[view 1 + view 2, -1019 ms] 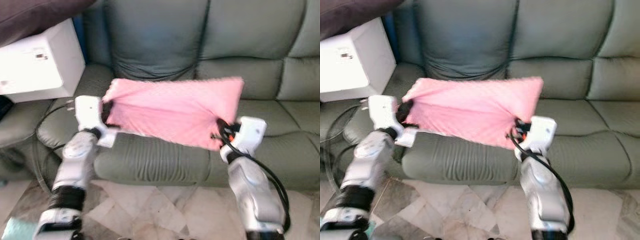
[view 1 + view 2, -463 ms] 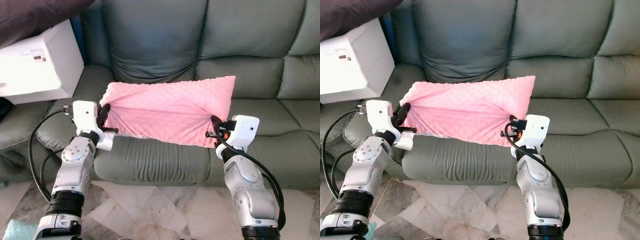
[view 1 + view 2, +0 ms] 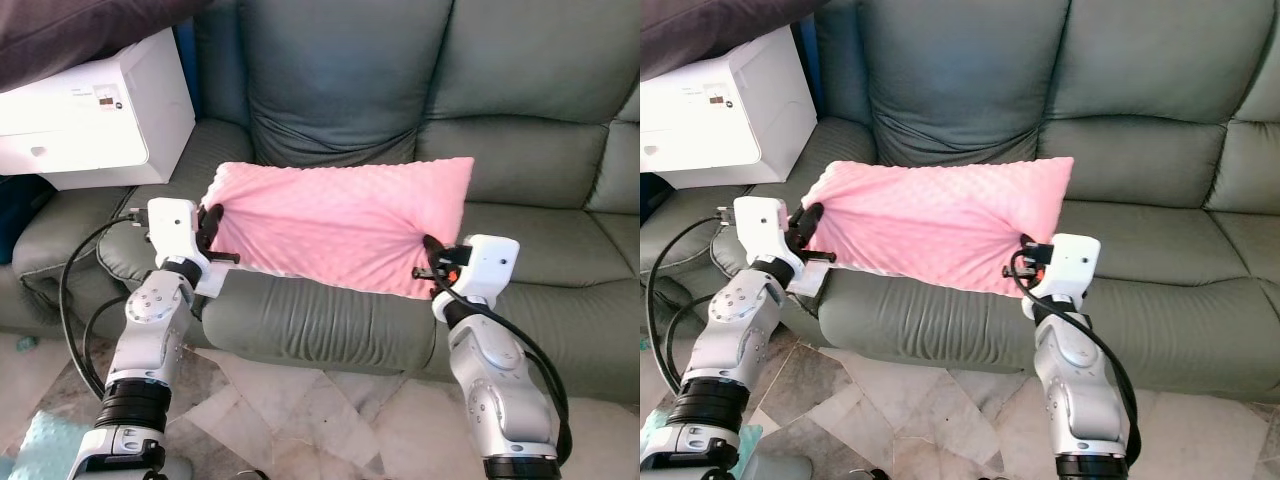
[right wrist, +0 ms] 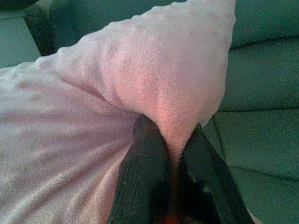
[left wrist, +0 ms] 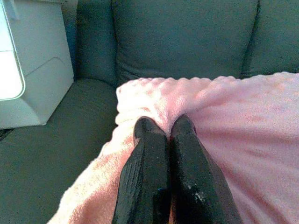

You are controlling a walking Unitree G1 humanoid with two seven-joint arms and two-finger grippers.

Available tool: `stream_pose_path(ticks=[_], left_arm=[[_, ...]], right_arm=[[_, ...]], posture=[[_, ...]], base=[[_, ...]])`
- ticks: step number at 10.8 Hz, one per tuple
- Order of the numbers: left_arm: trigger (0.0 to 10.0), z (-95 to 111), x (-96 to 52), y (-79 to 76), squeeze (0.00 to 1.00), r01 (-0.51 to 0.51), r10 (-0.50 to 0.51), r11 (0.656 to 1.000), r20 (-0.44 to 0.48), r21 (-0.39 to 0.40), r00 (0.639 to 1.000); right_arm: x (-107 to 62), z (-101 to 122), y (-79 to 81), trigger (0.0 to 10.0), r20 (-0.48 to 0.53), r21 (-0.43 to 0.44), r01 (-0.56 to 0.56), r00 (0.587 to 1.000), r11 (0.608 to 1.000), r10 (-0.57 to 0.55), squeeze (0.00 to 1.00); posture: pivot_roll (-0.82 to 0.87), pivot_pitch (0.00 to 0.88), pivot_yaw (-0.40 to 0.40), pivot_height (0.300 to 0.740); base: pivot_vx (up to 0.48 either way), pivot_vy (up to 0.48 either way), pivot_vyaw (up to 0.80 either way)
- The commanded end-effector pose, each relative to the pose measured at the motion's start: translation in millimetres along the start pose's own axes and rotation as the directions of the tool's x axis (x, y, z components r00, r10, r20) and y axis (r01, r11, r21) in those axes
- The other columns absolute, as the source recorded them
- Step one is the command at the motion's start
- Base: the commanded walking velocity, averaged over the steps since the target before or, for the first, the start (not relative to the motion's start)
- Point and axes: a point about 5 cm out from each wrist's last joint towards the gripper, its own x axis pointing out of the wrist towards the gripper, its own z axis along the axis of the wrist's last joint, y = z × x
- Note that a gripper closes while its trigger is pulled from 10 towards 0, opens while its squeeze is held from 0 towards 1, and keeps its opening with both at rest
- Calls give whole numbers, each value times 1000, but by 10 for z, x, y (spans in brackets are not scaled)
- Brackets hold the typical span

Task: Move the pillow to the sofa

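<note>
White box (image 3: 95, 110) sits on the sofa's (image 3: 520, 90) left end. Our left claw (image 3: 211, 222) is clamped tight on the pink pillow's (image 3: 340, 225) left edge, fabric bunched between the fingers (image 5: 149, 158). Pillow hangs stretched between both arms, above the seat's front edge. Our right claw (image 3: 432, 252) pinches the right edge, a fold caught between its fingers (image 4: 147, 172).

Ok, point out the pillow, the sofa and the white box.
pillow (image 3: 340, 225), left eye view, middle of its pink face
sofa (image 3: 330, 325), left eye view, front of the seat cushion
white box (image 3: 90, 120), left eye view, its front face
</note>
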Motion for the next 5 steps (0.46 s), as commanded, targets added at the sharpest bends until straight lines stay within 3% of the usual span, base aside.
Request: stream_pose_path(ticks=[1,5], left_arm=[[10000,55,5,26,0,-15,15,1000,19,3,1000],[10000,48,-3,-3,0,6,-6,1000,23,-10,1000]], right_arm=[[-1,48,-20,10000,24,-6,12,1000,1000,-12,0],[-53,31,-47,10000,17,-9,13,1000,1000,-13,0]], posture=[[-103,117,-6,740],[-114,122,-5,740]], base=[[0,0,0],[0,0,0]])
